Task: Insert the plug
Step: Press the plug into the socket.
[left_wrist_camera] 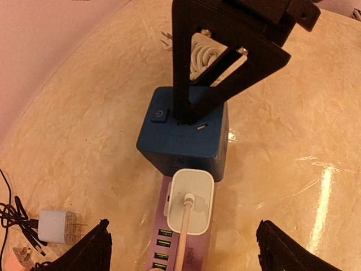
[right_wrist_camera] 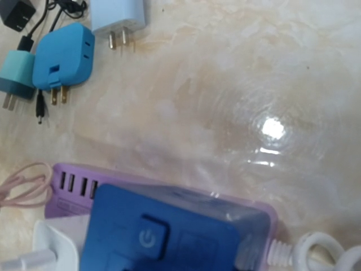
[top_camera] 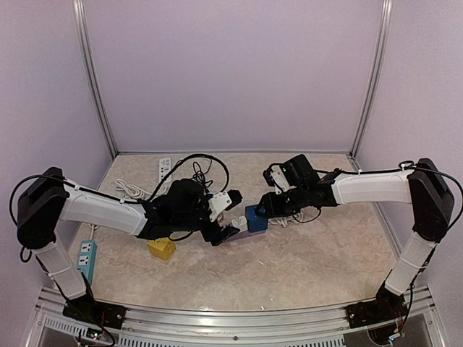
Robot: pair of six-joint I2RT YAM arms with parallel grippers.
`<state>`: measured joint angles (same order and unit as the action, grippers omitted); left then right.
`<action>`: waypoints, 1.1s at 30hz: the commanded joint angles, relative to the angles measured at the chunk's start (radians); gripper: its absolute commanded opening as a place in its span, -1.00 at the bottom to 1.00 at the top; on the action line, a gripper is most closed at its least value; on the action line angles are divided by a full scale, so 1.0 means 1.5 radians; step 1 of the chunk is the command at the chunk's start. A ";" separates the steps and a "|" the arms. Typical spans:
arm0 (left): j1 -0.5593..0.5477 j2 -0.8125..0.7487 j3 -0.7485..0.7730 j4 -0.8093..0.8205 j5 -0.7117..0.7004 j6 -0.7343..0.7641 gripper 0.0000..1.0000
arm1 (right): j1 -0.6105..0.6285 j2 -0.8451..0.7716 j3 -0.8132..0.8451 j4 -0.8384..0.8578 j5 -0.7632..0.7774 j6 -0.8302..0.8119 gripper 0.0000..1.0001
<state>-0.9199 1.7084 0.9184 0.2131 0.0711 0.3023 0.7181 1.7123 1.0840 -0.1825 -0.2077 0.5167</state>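
Reading this as the let-go step, w/ the insert itself prob. done: the white square plastic plug (left_wrist_camera: 192, 197) w/ its pale cable (left_wrist_camera: 181, 243) sits flush against the face of the dark-blue cube socket adaptor (left_wrist_camera: 183, 132) that looks toward the bench's left edge. The cube rides on the lilac USB power strip (left_wrist_camera: 198, 248) about mid-bench (top_camera: 311, 253), well off every edge. Left gripper (left_wrist_camera: 183, 237) is spread wide, grasping nothing. Both black fingers (left_wrist_camera: 93, 251) flank the plug w/o touching it. Right gripper (top_camera: 266, 206) sits on top of the cube, looks like bracing, but can't tell if it's clamped or just resting. Prongs are hidden, so full seating is a guess. Next move, imo: draw the left one straight back along the cable line, no sideways drag, so the cord doesn't snag a finger & tug the plug out.
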 commanded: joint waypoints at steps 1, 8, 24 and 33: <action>-0.027 -0.034 -0.057 0.169 -0.054 -0.032 0.72 | 0.005 0.023 -0.004 -0.032 -0.003 -0.010 -0.17; -0.068 -0.115 -0.102 0.179 -0.115 -0.041 0.67 | 0.004 0.031 -0.003 -0.029 -0.008 -0.014 -0.17; -0.116 -0.033 -0.189 0.277 -0.102 -0.110 -0.01 | 0.003 0.027 -0.006 -0.021 -0.009 -0.028 -0.17; -0.077 0.055 -0.100 0.209 -0.178 -0.074 0.12 | 0.003 0.030 0.011 -0.037 -0.008 -0.039 -0.17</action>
<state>-1.0630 1.7218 0.6937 0.5743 -0.1390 0.1646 0.7174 1.7279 1.0893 -0.1589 -0.2199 0.4896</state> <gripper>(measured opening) 0.555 0.415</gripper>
